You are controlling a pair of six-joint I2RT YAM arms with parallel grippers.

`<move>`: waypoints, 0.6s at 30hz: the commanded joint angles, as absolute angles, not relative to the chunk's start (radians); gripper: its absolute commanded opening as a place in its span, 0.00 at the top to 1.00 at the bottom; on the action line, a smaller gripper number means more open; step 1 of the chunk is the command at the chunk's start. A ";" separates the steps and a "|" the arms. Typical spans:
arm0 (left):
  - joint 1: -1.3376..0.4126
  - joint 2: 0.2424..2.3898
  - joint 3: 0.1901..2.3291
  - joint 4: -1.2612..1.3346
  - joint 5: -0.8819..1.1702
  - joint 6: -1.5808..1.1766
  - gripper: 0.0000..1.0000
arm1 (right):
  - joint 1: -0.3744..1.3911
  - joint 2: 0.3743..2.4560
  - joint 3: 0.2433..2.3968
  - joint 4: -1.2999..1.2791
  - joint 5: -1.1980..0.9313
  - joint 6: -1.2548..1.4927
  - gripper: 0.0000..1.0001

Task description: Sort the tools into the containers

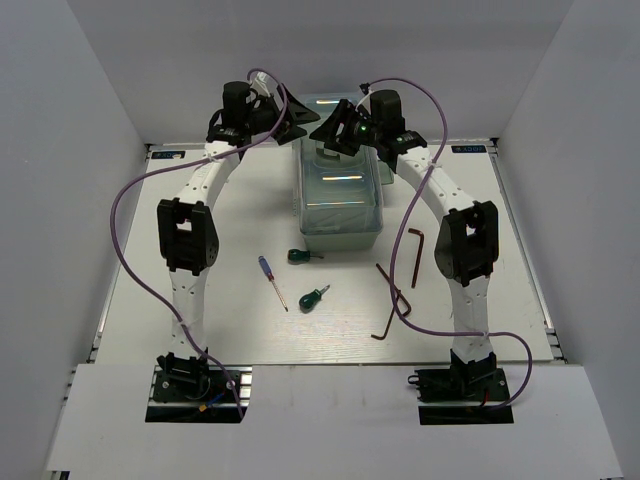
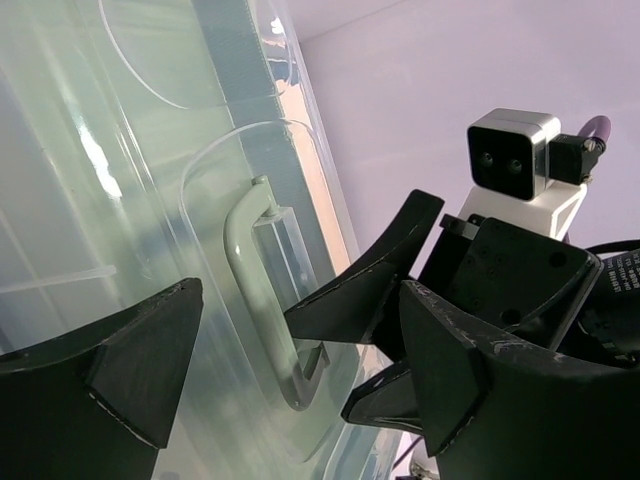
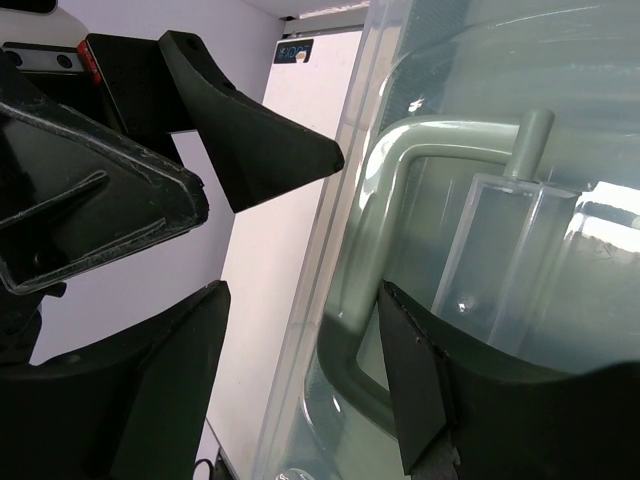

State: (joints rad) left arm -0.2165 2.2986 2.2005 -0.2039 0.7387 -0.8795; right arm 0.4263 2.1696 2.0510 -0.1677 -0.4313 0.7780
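From above, the left gripper (image 1: 290, 124) and the right gripper (image 1: 330, 133) crowd nose to nose over the far end of the pale green toolbox (image 1: 340, 205), which appears shut. The tools lie loose on the table (image 1: 330, 345) in front of it: a blue-handled screwdriver (image 1: 272, 283), a stubby green-handled screwdriver (image 1: 300, 256) just off the box's near end, a second green-handled screwdriver (image 1: 314, 297), and three hex keys to the right. The left wrist view shows that arm's fingers spread wide and empty over the translucent lid (image 2: 110, 200), with the carry handle (image 2: 262, 290) between them and the other arm's black fingers just beside it. The right wrist view shows its own fingers likewise parted and holding nothing, one pad close against the handle's loop. The chief risk appears to be a clash, because two open claws working one small handle leave little room and either closing could strike the other. A pull on the handle with the lid latched would likely drag or tip the whole box, possibly shoving it into the nearest screwdriver. A grip on the glossy lid could slip.
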 commanded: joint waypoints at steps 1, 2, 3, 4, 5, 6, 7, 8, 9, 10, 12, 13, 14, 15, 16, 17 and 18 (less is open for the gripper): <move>-0.245 2.283 2.214 -0.258 0.758 -0.867 0.11 | 0.436 2.118 2.037 -0.156 -0.468 0.782 0.33; -0.245 2.283 2.214 -0.258 0.758 -0.867 0.11 | 0.434 2.120 2.039 -0.152 -0.469 0.782 0.33; -0.245 2.283 2.214 -0.249 0.758 -0.867 0.11 | 0.433 2.118 2.042 -0.152 -0.471 0.782 0.33; -0.245 2.283 2.214 -0.249 0.767 -0.867 0.11 | 0.434 2.120 2.039 -0.155 -0.469 0.784 0.33; -0.245 2.283 2.214 -0.249 0.767 -0.867 0.11 | 0.433 2.120 2.039 -0.153 -0.471 0.784 0.33; -0.245 2.283 2.214 -0.239 0.767 -0.867 0.11 | 0.434 2.118 2.039 -0.153 -0.471 0.784 0.33; -0.245 2.283 2.201 -0.227 0.767 -0.867 0.11 | 0.433 2.120 2.039 -0.152 -0.471 0.784 0.33; -0.245 2.272 2.201 -0.227 0.776 -0.867 0.11 | 0.434 2.118 2.040 -0.149 -0.472 0.782 0.33; -0.245 2.272 2.192 -0.213 0.776 -0.867 0.11 | 0.433 2.120 2.042 -0.152 -0.476 0.784 0.33; -0.245 2.272 2.177 -0.213 0.776 -0.867 0.12 | 0.433 2.120 2.040 -0.146 -0.474 0.787 0.33; -0.245 2.261 2.158 -0.186 0.776 -0.867 0.14 | 0.433 2.120 2.040 -0.147 -0.474 0.785 0.33; -0.245 2.261 2.158 -0.173 0.776 -0.867 0.14 | 0.431 2.120 2.039 -0.146 -0.474 0.787 0.33; -0.245 2.261 2.158 -0.173 0.785 -0.867 0.14 | 0.433 2.118 2.037 -0.147 -0.476 0.785 0.33; -0.245 2.261 2.158 -0.173 0.785 -0.867 0.14 | 0.434 2.118 2.036 -0.147 -0.476 0.788 0.33; -0.245 2.261 2.149 -0.161 0.796 -0.876 0.15 | 0.431 2.118 2.033 -0.146 -0.479 0.787 0.33; -0.245 2.261 2.149 -0.138 0.796 -0.876 0.15 | 0.431 2.118 2.033 -0.146 -0.477 0.787 0.33; -0.245 2.261 2.149 -0.138 0.807 -0.887 0.15 | 0.431 2.118 2.031 -0.146 -0.479 0.787 0.33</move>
State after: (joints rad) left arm -0.2153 2.2982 2.1723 -0.1444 0.7483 -0.8742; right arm 0.4252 2.1685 2.0464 -0.1608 -0.4355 0.7788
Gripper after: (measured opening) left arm 0.853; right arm 0.669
